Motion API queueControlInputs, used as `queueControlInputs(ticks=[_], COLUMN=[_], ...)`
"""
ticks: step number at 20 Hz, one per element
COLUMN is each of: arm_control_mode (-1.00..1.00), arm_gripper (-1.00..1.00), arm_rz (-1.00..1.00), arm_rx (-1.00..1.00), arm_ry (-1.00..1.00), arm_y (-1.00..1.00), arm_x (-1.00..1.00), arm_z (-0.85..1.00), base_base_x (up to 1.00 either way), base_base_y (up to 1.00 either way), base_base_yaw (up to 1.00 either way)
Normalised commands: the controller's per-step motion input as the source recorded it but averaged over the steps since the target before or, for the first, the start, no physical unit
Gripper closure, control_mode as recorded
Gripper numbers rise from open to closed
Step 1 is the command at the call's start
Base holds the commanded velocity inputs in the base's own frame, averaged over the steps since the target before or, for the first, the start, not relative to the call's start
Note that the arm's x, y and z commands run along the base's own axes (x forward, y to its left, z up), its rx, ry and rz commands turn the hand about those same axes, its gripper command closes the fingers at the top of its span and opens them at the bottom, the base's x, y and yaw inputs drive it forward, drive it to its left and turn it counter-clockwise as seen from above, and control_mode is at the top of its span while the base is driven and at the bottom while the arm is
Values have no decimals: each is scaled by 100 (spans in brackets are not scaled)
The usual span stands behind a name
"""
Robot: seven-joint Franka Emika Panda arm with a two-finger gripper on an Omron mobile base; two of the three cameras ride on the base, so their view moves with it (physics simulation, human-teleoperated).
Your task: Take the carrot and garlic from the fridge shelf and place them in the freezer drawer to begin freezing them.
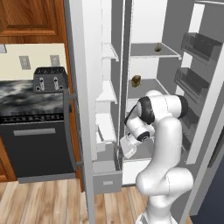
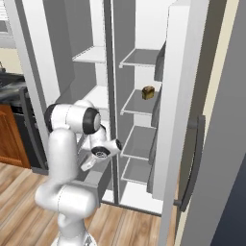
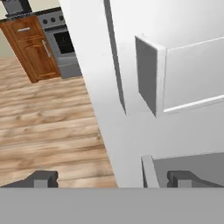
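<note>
The open fridge fills the kitchen ahead. My end effector [image 3: 111, 178], fingers spread and empty, hangs low by the freezer drawer [image 1: 106, 176]. The left base view alone shows the garlic [image 1: 157, 49] on the fridge shelf [image 1: 154, 54], above a boxy brown item [image 1: 136, 81]; I cannot find the carrot.

Open fridge, centre of left base view. Upper fridge shelf [image 1: 168, 52], thin pale grey plate in upper right of frame, carries tiny tan-brown garlic [image 1: 157, 49] near its back. Next shelf down [image 1: 154, 85], mid-frame, carries boxy tan-and-brown item [image 1: 136, 80] at its left end. Right base view: same boxy item [image 2: 148, 92] on second shelf [image 2: 136, 106], upper centre. Wood floor [image 1: 52, 201] along frame bottom.
</note>
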Motion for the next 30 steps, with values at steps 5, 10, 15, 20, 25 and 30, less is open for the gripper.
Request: queueControlInputs(ticks=[5,10,15,20,25,30], arm_control_mode=[-100,-100,-100,-100,-100,-100], arm_gripper=[-100,-100,-100,-100,-100,-100], arm_rz=[-6,-9,-7,-8,-16,-25], arm_rx=[0,0,0,0,0,0], arm_ry=[-4,0,0,1,12,18], arm_y=[-14,-11,-12,-17,-20,-17], arm_x=[-64,-34,-26,-24,-26,-44], arm_z=[91,100,100,100,99,76], base_base_x=[0,0,0,0,0,0], base_base_y=[0,0,0,0,0,0], base_base_yaw=[0,0,0,0,0,0])
